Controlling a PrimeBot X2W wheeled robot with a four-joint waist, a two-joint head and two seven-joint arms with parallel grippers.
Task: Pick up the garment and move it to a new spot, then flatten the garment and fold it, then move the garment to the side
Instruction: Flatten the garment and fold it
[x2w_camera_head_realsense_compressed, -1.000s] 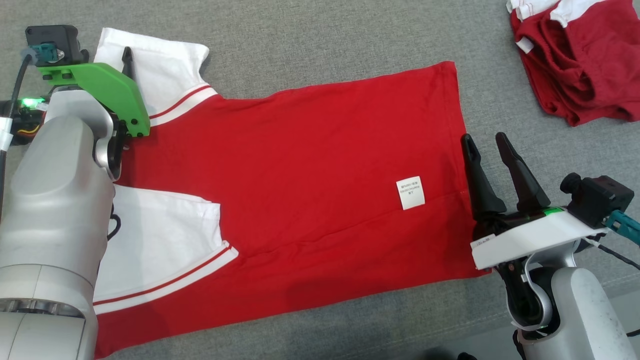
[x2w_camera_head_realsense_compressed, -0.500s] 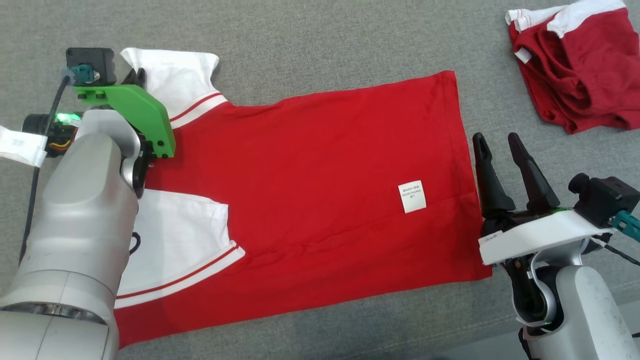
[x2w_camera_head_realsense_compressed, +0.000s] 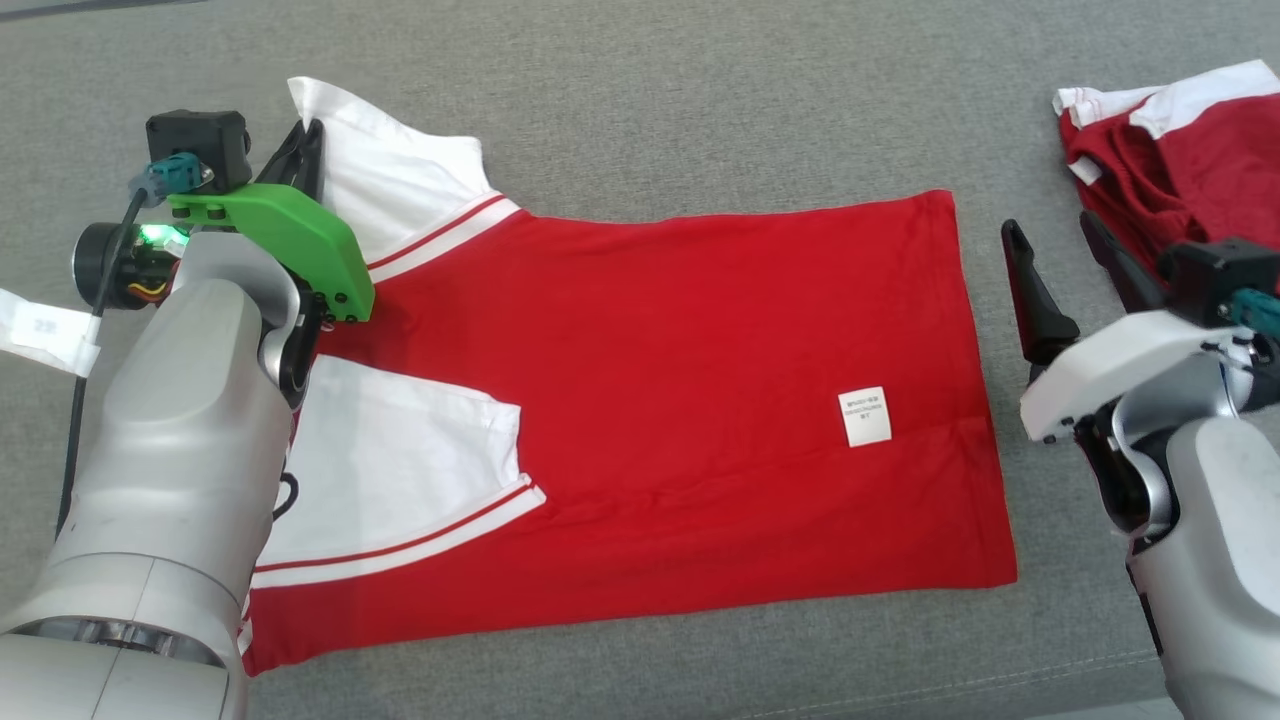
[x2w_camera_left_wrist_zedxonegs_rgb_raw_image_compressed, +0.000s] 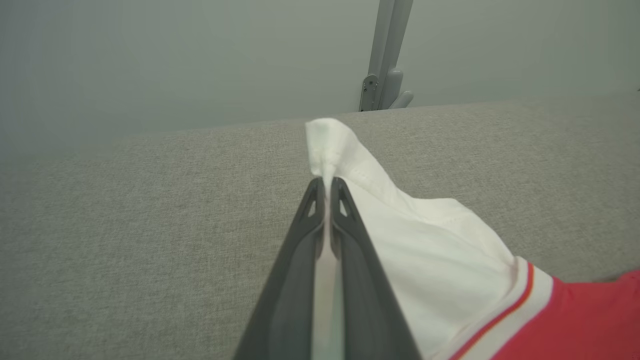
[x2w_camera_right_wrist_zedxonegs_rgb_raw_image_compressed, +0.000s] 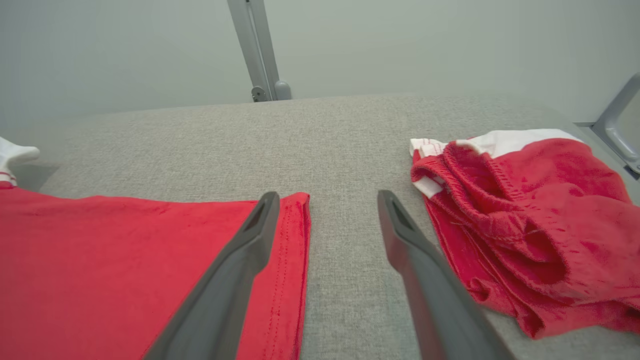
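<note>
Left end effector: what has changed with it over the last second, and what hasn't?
The left end effector went from open over the white sleeve to shut on its corner, pinching it up off the grey surface. The right end effector stayed open beside the hem of the red shirt, whose body still lies flat.

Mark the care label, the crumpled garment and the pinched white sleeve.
care label (x2w_camera_head_realsense_compressed: 865, 416), head view, tag's centre.
crumpled garment (x2w_camera_right_wrist_zedxonegs_rgb_raw_image_compressed: 525, 220), right wrist view, heap's middle.
white sleeve (x2w_camera_left_wrist_zedxonegs_rgb_raw_image_compressed: 425, 240), left wrist view, its flat middle.
</note>
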